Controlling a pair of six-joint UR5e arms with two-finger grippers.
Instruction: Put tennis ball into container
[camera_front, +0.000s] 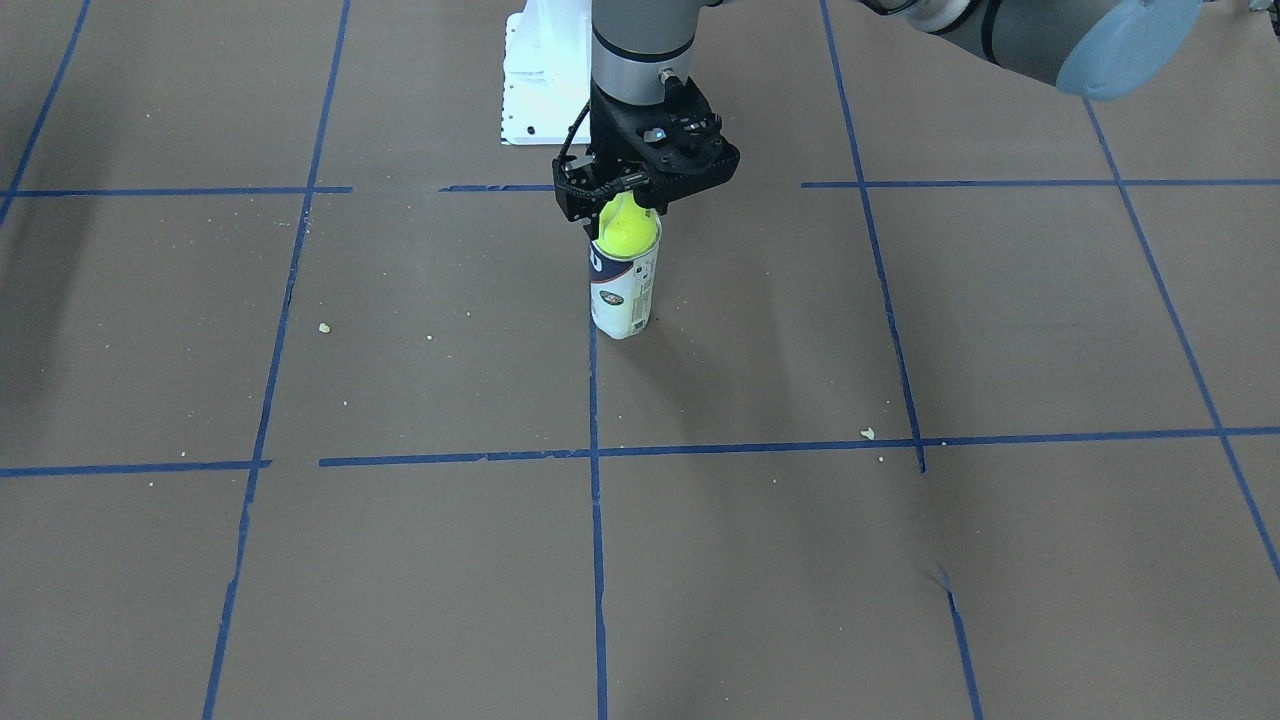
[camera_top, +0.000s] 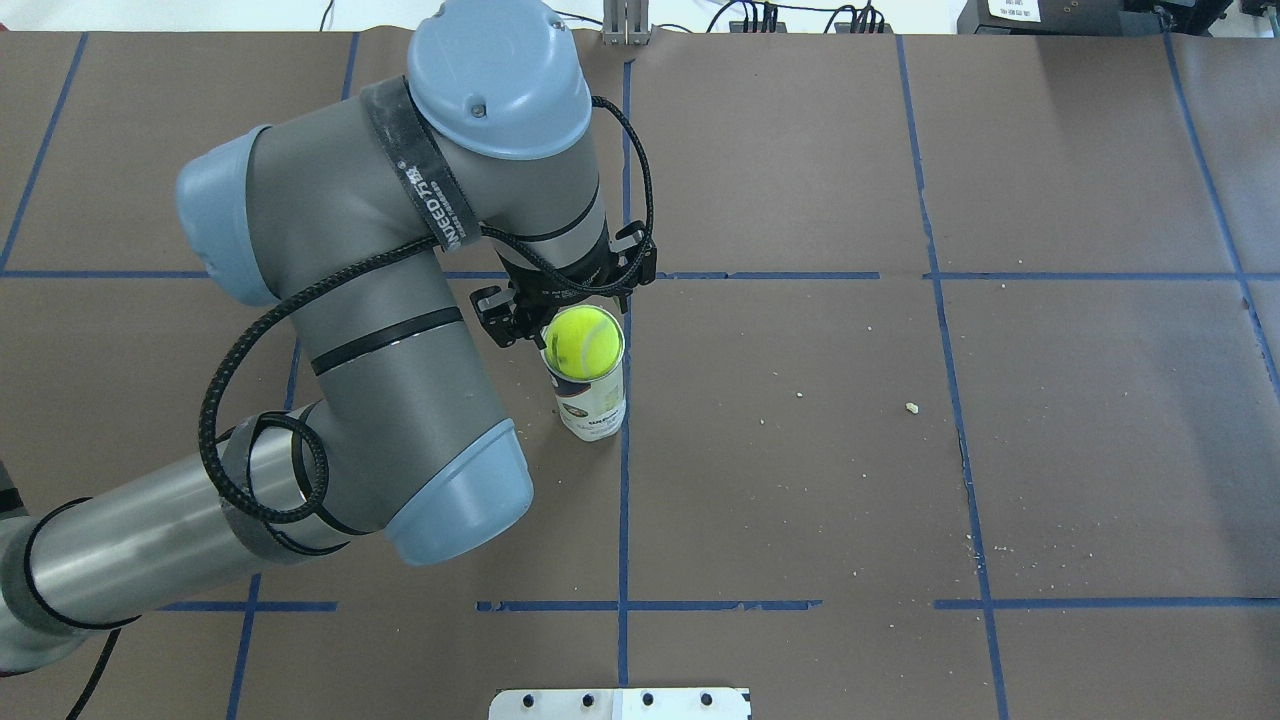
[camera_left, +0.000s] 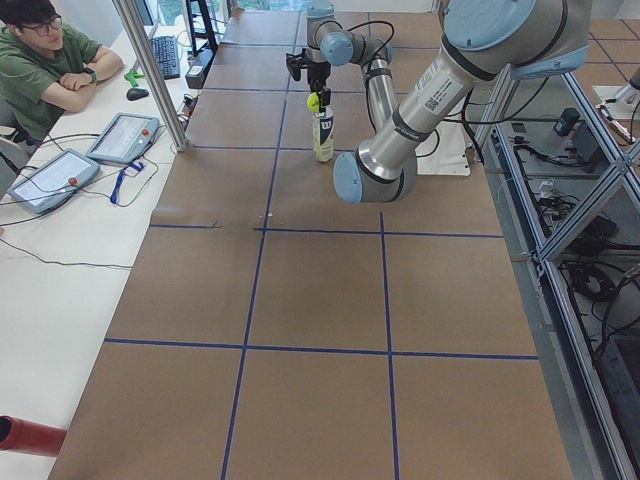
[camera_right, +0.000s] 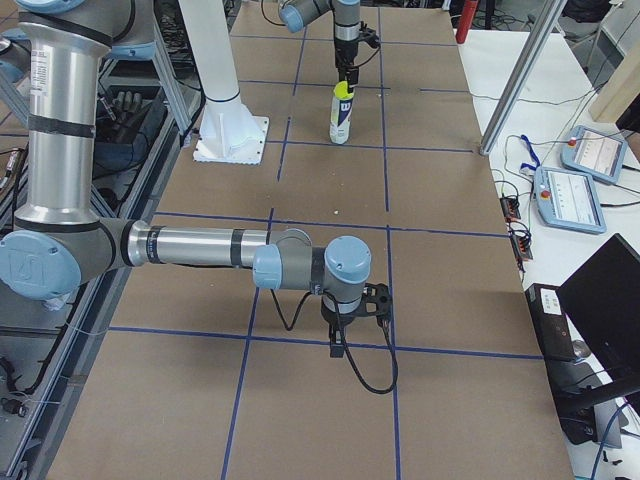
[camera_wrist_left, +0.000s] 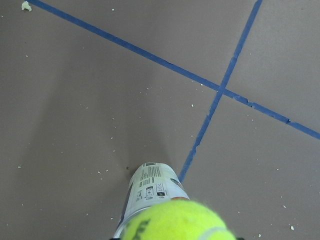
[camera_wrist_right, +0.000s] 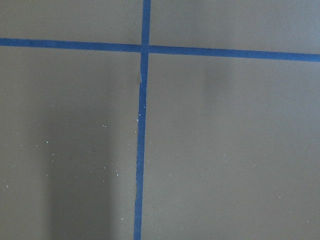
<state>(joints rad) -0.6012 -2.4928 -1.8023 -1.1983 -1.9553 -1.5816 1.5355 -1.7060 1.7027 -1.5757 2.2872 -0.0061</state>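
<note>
The tennis ball (camera_front: 627, 232) is bright yellow-green and sits at the open mouth of the container (camera_front: 625, 295), partly inside its rim. The container is a clear upright tube with a white and navy label, standing on a blue tape line (camera_top: 592, 400). My left gripper (camera_front: 625, 205) hangs straight above it, opening around the top of the ball (camera_top: 585, 340). In the left wrist view the ball (camera_wrist_left: 177, 222) fills the bottom edge with the tube (camera_wrist_left: 150, 187) beyond it. My right gripper (camera_right: 355, 320) shows only in the exterior right view, low over the table; it is open.
A white pedestal base (camera_front: 540, 80) stands just behind the tube toward the robot. Blue tape lines (camera_front: 595, 455) divide the brown paper table. Small crumbs (camera_front: 867, 433) lie scattered. An operator (camera_left: 45, 65) sits at the far side with tablets (camera_left: 122, 137).
</note>
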